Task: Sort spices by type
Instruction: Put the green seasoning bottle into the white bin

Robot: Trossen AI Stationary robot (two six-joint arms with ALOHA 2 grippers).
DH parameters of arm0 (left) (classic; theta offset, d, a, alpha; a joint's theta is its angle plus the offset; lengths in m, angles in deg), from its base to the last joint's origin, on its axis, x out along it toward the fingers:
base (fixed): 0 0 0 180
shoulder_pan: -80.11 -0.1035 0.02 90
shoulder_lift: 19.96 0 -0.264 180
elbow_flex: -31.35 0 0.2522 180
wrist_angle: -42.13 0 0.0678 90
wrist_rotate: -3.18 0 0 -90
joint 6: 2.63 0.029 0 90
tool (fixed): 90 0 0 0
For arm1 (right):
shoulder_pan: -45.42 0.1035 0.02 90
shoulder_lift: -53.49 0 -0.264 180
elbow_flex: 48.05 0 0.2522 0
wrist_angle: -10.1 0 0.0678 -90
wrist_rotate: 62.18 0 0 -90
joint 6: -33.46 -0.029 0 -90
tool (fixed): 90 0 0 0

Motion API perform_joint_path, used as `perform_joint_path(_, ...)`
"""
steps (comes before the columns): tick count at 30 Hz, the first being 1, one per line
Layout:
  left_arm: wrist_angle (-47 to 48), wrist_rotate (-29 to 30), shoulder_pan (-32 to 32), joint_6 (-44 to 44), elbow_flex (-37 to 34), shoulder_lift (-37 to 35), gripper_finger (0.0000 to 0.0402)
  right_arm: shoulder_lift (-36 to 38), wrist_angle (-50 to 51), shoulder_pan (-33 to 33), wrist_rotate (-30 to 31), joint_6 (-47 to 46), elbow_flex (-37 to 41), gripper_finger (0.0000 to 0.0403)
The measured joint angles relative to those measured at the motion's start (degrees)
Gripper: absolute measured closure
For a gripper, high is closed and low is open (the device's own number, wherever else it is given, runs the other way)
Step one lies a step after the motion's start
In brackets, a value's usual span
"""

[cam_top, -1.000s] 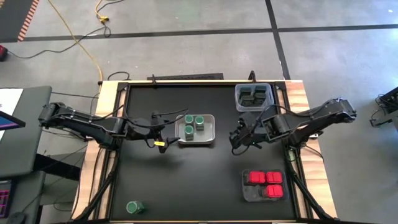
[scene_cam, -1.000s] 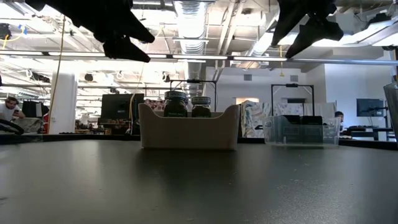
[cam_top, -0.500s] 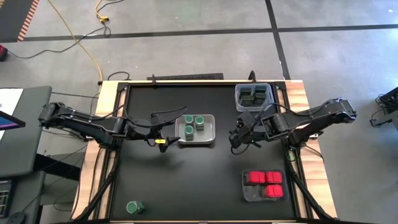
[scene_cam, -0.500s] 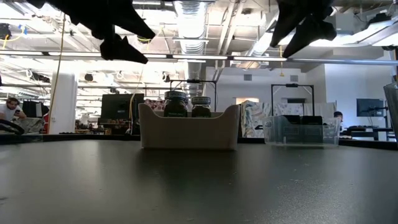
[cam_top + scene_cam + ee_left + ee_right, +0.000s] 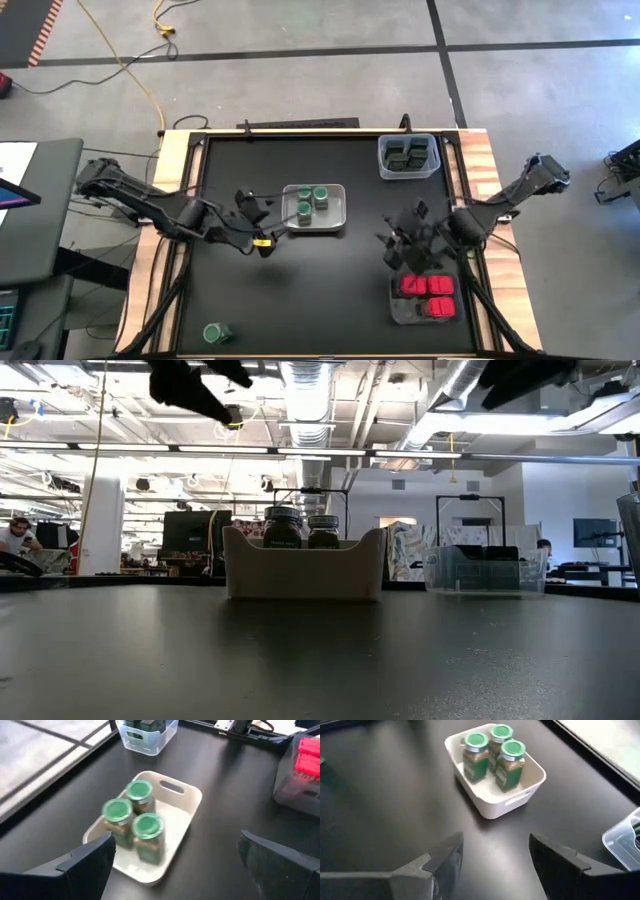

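Left hand empty, fingers wide apart, just beside white tray holding three green-lidded jars; lone green-lidded jar well below it, at near left of bench; probably rigid, light, smooth-sided; best gripped across body under lid; right hand empty, fingers part open, near red boxes.

No readable text, label or number on anything
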Motion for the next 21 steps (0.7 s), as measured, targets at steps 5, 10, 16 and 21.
perform_joint_path(5, 4.53, -1.49, 2.49, -7.66, 6.42, 5.88, 0.0003, 0.00, 1.23, 7.14, 6.35, -3.94, 1.59, 0.0147)
perform_joint_path(10, 15.63, -1.70, 5.75, -22.25, 13.96, 11.78, 0.0003, -0.40, -0.71, 11.49, 8.80, -11.96, 5.62, 0.0147)
perform_joint_path(16, 37.93, -9.70, 8.71, -49.35, 25.32, 20.03, 0.0003, -0.40, -8.88, 15.22, 8.82, -11.08, 10.70, 0.0147)
perform_joint_path(21, 53.17, -22.90, 12.01, -69.26, 33.06, 26.89, 0.0003, -0.39, -13.22, 16.80, 8.79, -7.46, 12.52, 0.0147)
